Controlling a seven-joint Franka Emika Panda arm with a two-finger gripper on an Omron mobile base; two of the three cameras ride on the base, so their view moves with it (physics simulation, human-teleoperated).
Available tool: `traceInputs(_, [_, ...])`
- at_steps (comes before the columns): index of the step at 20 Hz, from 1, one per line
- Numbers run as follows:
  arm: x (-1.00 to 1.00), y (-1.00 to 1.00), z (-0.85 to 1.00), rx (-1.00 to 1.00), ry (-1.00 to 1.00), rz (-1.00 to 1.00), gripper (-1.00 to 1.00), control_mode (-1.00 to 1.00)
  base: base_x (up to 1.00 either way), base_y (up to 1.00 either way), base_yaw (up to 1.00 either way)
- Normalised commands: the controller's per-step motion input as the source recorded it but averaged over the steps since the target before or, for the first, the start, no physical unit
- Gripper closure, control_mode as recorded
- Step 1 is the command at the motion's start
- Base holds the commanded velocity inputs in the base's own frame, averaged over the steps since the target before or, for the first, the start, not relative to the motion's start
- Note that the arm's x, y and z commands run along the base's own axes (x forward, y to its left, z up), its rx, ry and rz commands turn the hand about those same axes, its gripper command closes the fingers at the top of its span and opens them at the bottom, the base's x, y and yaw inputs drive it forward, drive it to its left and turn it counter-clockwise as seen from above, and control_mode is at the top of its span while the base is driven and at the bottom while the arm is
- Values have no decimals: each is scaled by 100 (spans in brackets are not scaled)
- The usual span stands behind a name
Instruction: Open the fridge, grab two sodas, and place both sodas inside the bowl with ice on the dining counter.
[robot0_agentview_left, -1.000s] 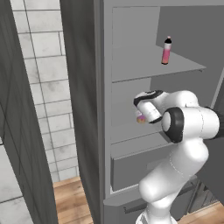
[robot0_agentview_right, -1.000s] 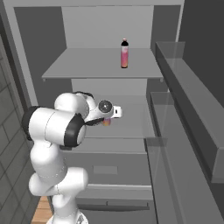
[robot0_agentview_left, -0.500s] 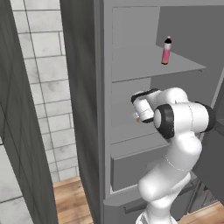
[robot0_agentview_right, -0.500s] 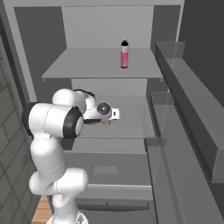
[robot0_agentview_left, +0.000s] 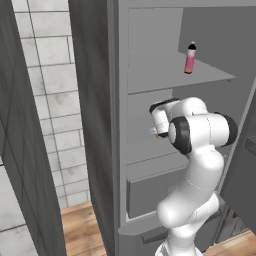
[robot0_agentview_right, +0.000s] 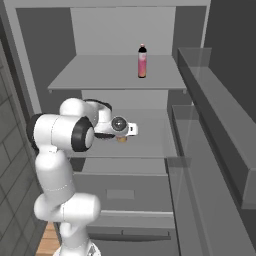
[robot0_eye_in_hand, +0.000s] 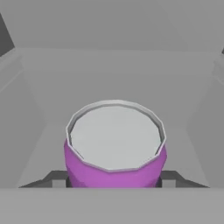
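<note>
Purple can (robot0_eye_in_hand: 114, 146) standing upright on the fridge's (robot0_agentview_right: 125, 45) middle shelf, long axis vertical, silver top facing the hand camera. Gripper (robot0_eye_in_hand: 114, 178) clamped on the can, one dark finger (robot0_eye_in_hand: 56, 178) against each side. Pink bottle (robot0_agentview_right: 142, 61) upright on the shelf above.

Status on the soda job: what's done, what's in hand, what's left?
Done: fridge door stands open. In hand: gripper straddles the purple can on the middle shelf, fingers at its sides; firm grip not confirmed. Left: lift the can out, fetch the pink bottle from the upper shelf, put both in the ice bowl.
</note>
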Motion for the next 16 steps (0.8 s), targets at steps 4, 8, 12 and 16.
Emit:
traceInputs(4, [10,0,-7,0,0,0,100,-100,0,0,0])
traceInputs(8, [0,0,-6,-3,0,0,100,-100,0,0,0])
traceInputs(12, [-12,0,-9,0,0,0,100,-100,0,0,0])
traceInputs(16, [-54,-11,-2,1,-5,0,100,-100,0,0,0])
